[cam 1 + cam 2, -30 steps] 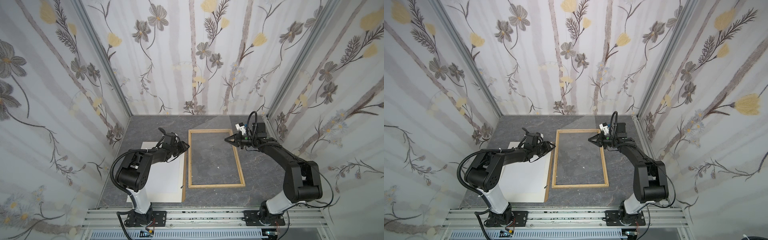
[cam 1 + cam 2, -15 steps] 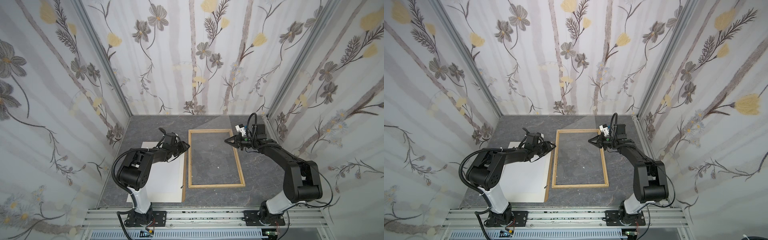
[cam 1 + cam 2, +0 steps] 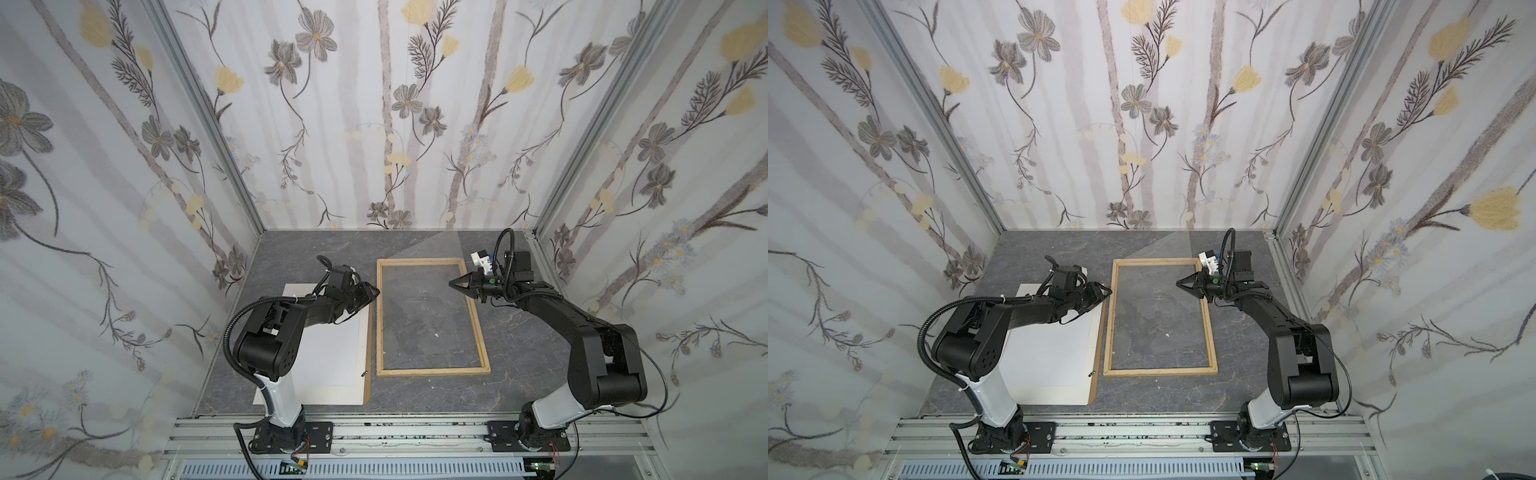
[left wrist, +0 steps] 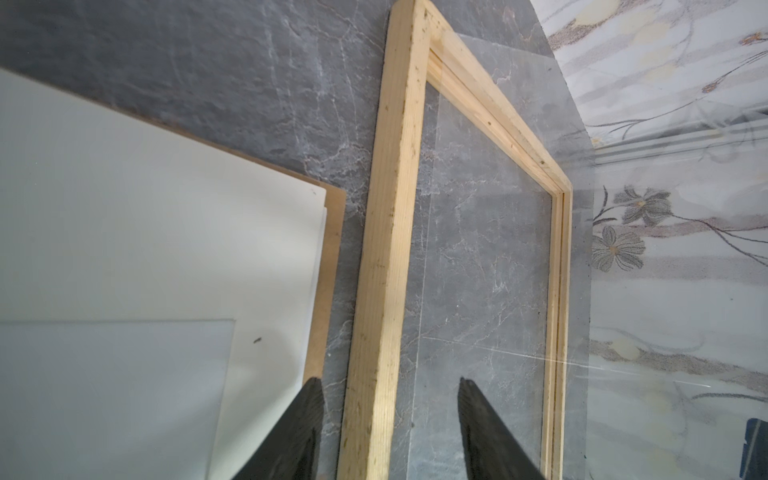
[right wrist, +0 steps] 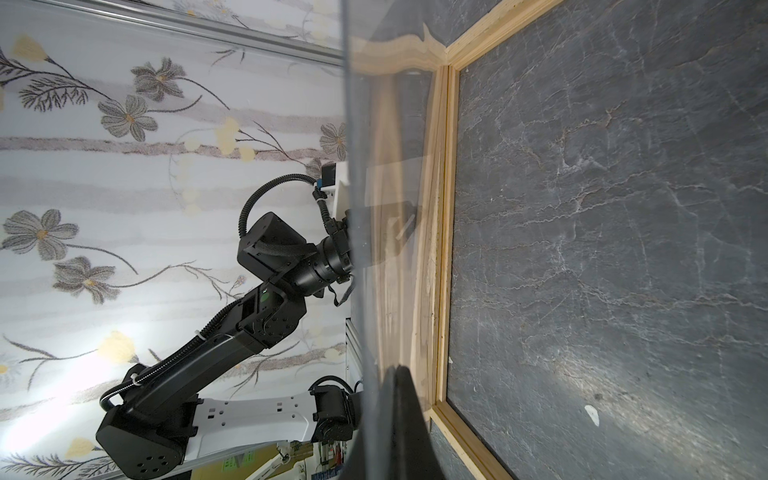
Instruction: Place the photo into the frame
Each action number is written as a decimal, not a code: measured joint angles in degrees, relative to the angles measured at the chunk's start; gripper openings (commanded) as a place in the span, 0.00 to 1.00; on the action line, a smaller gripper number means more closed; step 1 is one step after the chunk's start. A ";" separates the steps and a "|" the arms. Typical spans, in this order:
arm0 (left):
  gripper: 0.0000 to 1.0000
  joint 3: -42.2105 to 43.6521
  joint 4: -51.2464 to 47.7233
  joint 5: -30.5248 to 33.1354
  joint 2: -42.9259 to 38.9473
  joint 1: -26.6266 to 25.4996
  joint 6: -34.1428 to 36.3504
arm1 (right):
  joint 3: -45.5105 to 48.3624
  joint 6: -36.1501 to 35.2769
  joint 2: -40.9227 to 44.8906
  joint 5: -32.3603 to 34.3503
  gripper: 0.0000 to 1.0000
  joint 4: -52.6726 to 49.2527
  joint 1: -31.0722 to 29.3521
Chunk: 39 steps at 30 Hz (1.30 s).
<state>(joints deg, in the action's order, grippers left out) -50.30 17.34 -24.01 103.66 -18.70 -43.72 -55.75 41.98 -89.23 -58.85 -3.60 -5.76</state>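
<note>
The light wooden frame (image 3: 432, 370) (image 3: 1158, 371) lies flat on the grey table in both top views. My left gripper (image 3: 376, 291) (image 4: 384, 380) is open, its jaws either side of the frame's left strip (image 4: 390, 208) near the far corner, with gaps showing. My right gripper (image 3: 451, 284) (image 5: 399, 368) is shut on a clear pane (image 3: 440, 249) (image 5: 374, 166) that tilts up over the frame's right strip (image 5: 444, 208). The photo (image 3: 332, 361) (image 4: 104, 395) shows only as plain white inside the mat's window on the left.
A white windowed mat board (image 3: 316, 395) (image 4: 166, 208) lies over a brown backing panel (image 3: 367, 374) (image 4: 332, 232) left of the frame. Floral walls (image 3: 374, 124) close in on three sides. A metal rail (image 3: 415, 432) runs along the front.
My right gripper has drifted slightly down over the frame with the pane. The left arm has stayed put.
</note>
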 measured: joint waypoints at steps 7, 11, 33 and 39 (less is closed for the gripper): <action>0.52 0.00 0.00 0.02 0.00 0.00 0.00 | 0.79 0.59 0.48 -0.02 0.00 0.66 -0.07; 0.52 0.00 0.00 0.02 0.00 0.00 0.00 | 1.18 0.61 0.59 -0.02 0.00 0.87 -0.17; 0.52 0.00 0.24 -0.68 0.57 -0.07 -0.07 | 1.70 0.79 -1.40 -1.73 0.00 2.91 -0.33; 0.52 0.04 0.42 -1.11 0.79 -0.07 -0.20 | 1.70 0.39 -1.73 -2.08 0.00 2.91 -0.31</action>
<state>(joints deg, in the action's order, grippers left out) -50.26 17.76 -25.12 104.44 -18.76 -43.92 -54.04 42.37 -90.96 -60.93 -0.69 -6.07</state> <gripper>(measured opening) 0.517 0.048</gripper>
